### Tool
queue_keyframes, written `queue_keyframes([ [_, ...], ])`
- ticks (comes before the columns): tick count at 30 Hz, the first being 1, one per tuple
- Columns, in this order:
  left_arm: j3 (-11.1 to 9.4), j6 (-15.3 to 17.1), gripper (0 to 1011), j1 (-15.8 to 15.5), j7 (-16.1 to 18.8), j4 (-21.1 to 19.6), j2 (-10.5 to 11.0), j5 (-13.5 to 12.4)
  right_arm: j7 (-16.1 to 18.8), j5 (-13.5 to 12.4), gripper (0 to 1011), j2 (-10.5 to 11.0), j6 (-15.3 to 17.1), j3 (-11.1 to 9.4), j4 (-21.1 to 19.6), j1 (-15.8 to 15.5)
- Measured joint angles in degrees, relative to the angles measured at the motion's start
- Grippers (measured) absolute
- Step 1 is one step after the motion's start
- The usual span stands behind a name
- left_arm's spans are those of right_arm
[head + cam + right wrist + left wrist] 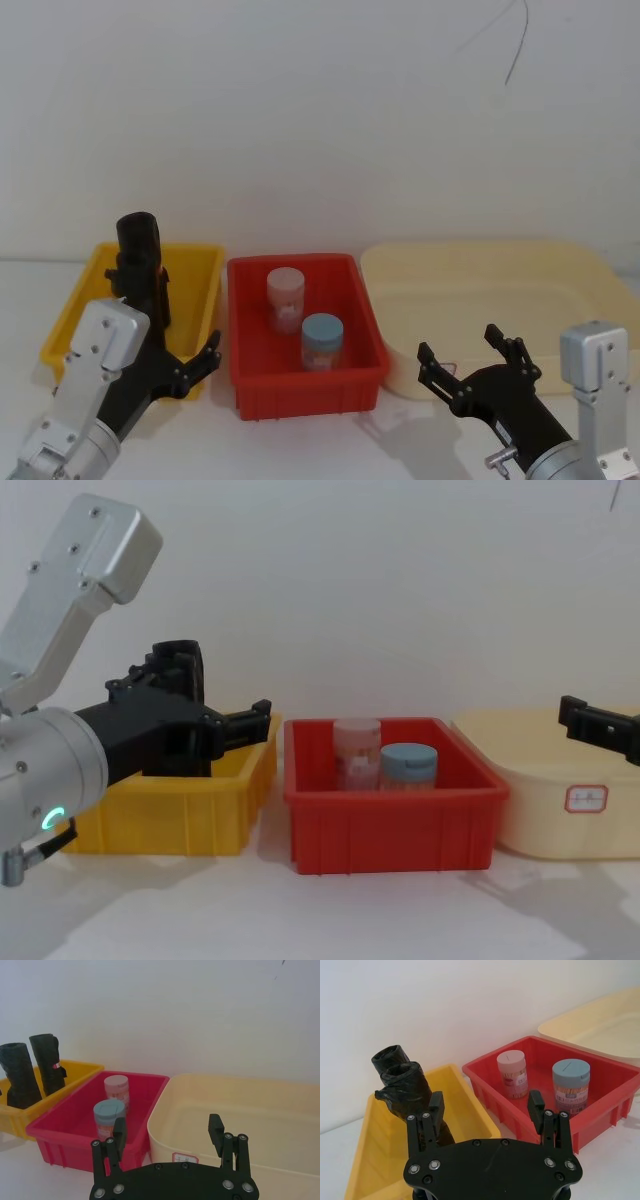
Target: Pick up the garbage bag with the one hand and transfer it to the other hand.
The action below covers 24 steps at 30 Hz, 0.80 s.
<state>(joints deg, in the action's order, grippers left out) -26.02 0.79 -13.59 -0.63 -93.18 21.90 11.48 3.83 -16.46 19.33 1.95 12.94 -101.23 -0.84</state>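
Left gripper (pixel 486 1102): left of the red bin (pixel 300 400), jaws spread wide, empty, one finger (pixel 432 1110) beside the garbage bag (pixel 406 1087). Right gripper (pixel 167 1125): right of the red bin, spread wide, empty. The garbage bag stands in the yellow bin (pixel 195 268) left of the red bin.

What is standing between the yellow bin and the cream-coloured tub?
The red bin, holding a pink-capped jar and a blue-capped jar, stands there; the head view and the chest view show it.
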Motion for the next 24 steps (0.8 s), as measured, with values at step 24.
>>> queue_keyframes([
  [24, 0.0, 0.0, 1001, 0.0, 0.0, 0.0, 0.0, -0.2, 0.0, 0.0, 1001, 0.0, 0.0, 0.0, 0.0, 0.0],
])
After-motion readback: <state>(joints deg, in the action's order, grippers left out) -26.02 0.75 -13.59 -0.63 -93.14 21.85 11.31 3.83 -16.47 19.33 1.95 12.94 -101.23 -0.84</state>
